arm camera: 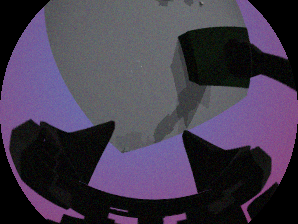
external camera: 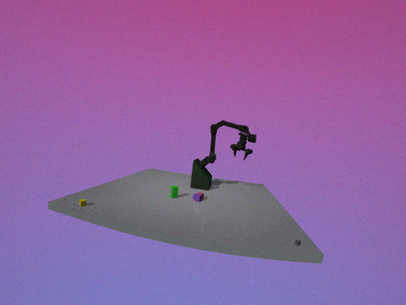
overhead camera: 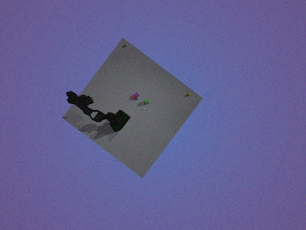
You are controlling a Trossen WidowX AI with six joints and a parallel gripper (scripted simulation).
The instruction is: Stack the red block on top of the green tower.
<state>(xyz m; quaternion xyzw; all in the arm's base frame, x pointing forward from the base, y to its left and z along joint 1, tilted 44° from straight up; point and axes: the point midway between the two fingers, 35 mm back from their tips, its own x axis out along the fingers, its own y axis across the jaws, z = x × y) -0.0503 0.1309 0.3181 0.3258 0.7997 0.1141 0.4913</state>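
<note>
The red block (overhead camera: 134, 97) (external camera: 201, 194) is in a small cluster with a purple block (overhead camera: 136, 94) (external camera: 198, 198) and a blue block (overhead camera: 136, 99). In the exterior view the purple block hides most of the red one. The green tower (overhead camera: 147, 101) (external camera: 174, 192) stands upright a short way from the cluster. My gripper (external camera: 240, 157) (arm camera: 149, 129) is open and empty, high above the table level and well away from the red block and the tower, which do not show in the wrist view.
The dark arm base (overhead camera: 120, 120) (external camera: 201, 177) (arm camera: 217, 57) stands on the grey table (overhead camera: 151, 139) (external camera: 148, 218) (arm camera: 125, 75). A yellow block (overhead camera: 190, 94) (external camera: 82, 203) and a dark grey block (overhead camera: 124, 46) (external camera: 298, 242) lie near far corners. A small white thing (overhead camera: 143, 109) is near the tower.
</note>
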